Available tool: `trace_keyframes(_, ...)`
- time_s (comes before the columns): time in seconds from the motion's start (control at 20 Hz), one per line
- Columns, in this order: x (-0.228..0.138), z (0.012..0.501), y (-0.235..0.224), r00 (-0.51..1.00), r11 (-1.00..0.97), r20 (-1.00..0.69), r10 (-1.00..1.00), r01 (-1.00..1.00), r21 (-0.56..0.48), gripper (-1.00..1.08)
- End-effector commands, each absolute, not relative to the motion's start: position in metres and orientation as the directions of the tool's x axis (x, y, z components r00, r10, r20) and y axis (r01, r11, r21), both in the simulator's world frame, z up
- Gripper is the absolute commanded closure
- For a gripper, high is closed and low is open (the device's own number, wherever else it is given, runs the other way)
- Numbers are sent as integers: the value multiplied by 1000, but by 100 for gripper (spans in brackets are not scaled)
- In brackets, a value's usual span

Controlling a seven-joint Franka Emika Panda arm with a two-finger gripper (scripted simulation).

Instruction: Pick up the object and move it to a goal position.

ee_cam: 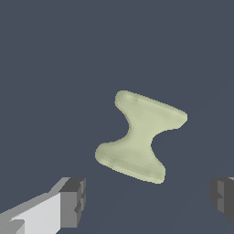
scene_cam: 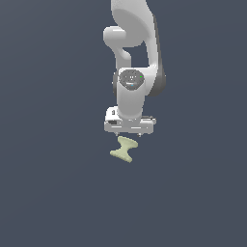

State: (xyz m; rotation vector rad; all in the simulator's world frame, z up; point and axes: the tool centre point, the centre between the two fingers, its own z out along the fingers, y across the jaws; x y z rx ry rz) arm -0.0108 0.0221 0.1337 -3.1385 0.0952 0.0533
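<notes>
The object (scene_cam: 124,149) is a small pale yellow-green solid with a narrow waist and two flared ends. It lies on the dark grey ground just below the arm's white hand in the exterior view. In the wrist view the object (ee_cam: 140,136) fills the middle, set at a slant. My gripper (ee_cam: 148,201) is open, its dark-padded fingertips (ee_cam: 73,201) spread wider than the object's waist. The object sits ahead of the fingers, not between them, and nothing is held. In the exterior view the gripper (scene_cam: 129,134) hovers close over the object's upper end.
Flat dark grey ground (scene_cam: 53,193) runs in all directions with no other objects, edges or goal marker in sight. The white arm (scene_cam: 132,53) rises straight up behind the hand.
</notes>
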Motion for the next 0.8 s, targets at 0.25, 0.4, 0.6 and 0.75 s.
trace_keyframes(0.25,-4,99,14,970,-970,-18,-243,-243,-1,-92)
trace_keyframes(0.4,-3,87,10,953,-953,-11,-303,-303,-1,-92)
trace_keyframes(0.6,-1,76,7,933,-933,-5,-359,-359,0,-92)
trace_keyframes(0.75,-1,71,5,923,-923,-2,-385,-385,0,-92)
